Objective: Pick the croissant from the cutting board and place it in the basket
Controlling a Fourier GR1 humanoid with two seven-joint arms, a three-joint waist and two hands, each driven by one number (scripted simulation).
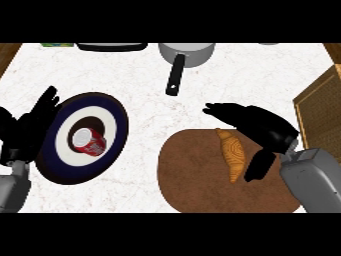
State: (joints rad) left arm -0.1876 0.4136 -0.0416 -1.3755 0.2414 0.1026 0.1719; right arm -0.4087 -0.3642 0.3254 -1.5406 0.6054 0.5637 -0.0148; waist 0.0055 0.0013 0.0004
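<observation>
R hand (265, 127) fingers (221, 109) spread, thumb low, straddling croissant (232, 155); nothing held yet. Croissant lies lengthwise on cutting board (202, 190). Basket (328, 107) just beside, to right. Advise: lower, close across mid-body, lift straight before moving to basket. L hand (21, 130) idle, open, beside plate (66, 165) w/ can (90, 141). Pan (184, 57) far side of tabletop (121, 70).

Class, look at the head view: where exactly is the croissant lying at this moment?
The croissant lies near the middle of the round brown cutting board, right of centre in the view, beside the right hand, whose fingers arch above it. The wicker basket stands further right.
</observation>
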